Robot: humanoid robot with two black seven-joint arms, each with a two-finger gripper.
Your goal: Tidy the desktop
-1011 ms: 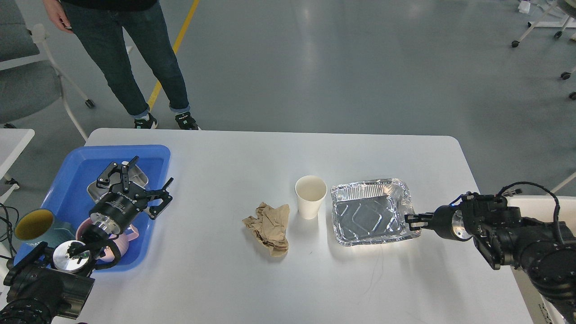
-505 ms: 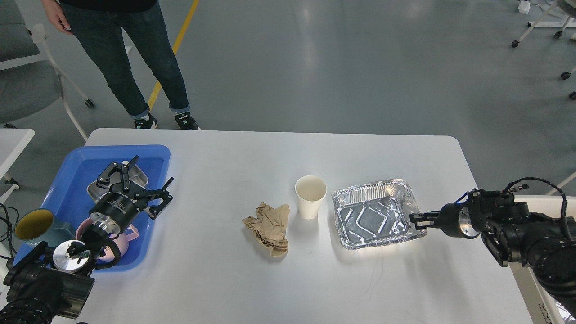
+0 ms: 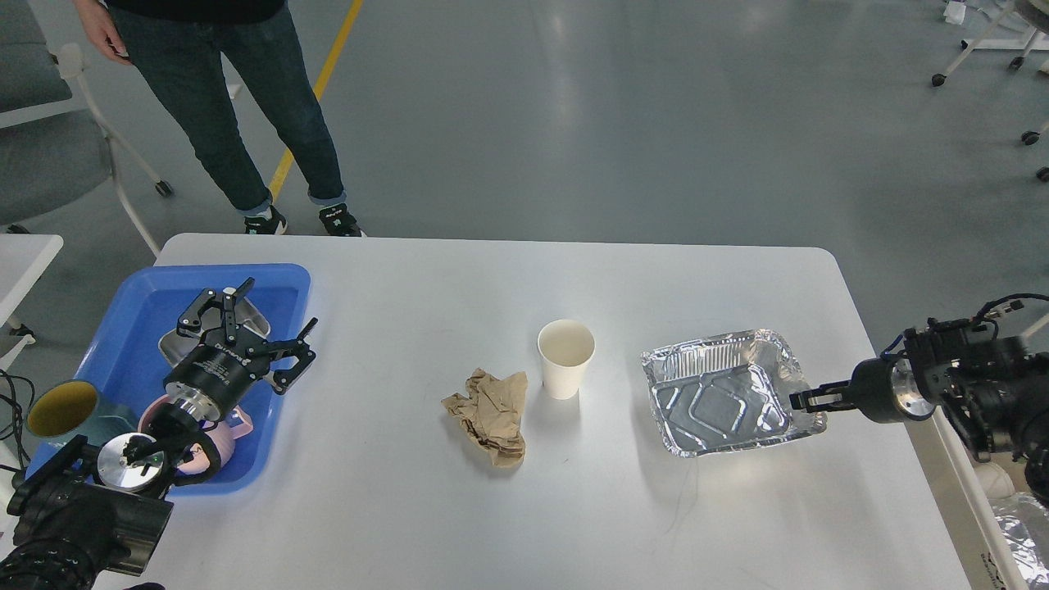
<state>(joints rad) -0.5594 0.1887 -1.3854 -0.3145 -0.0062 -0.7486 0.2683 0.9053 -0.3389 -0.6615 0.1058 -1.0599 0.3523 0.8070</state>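
Right fingers [image 3: 799,401] clenched on crinkled silver foil tray [image 3: 725,393] | dragged toward white bench [image 3: 459,287] right edge | left fingers [image 3: 254,328] released, idle | clearing underway

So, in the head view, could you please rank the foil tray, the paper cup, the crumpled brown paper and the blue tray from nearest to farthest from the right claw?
1. Foil tray: its right rim sits in the right claw.
2. Paper cup: left of the foil tray, mid-desktop.
3. Crumpled brown paper: just left of the cup.
4. Blue tray: far left edge, under the left claw.
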